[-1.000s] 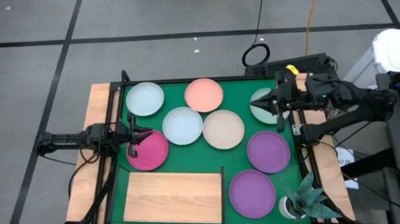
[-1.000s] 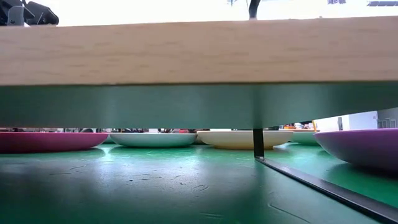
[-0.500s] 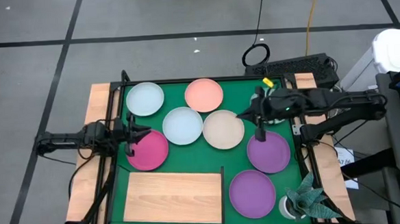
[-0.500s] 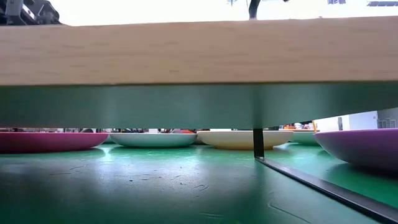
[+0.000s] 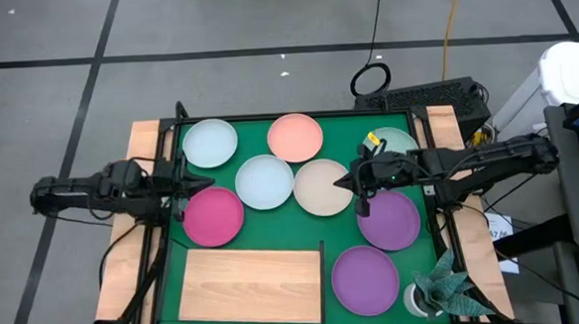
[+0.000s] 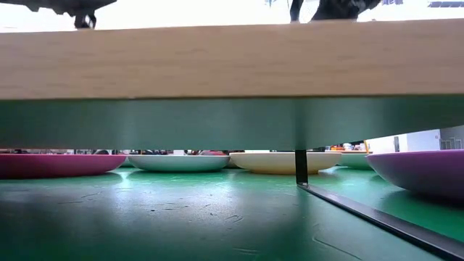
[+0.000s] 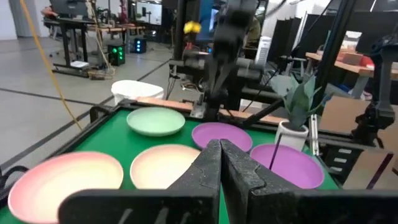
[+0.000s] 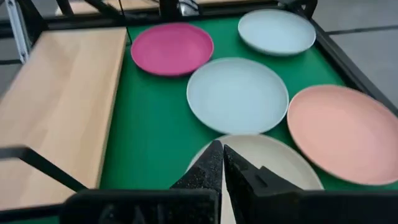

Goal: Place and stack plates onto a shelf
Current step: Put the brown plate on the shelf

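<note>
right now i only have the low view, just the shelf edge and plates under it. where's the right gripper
observer: the right gripper is over the right edge of the beige plate, next to a purple plate.
operator: is it holding anything
observer: no, its wrist view shows it shut with nothing in it.
operator: and the left one
observer: the left gripper is shut too, at the edge of the magenta plate.
operator: anything on the shelf yet
observer: no, the shelf carries no plate.
</note>
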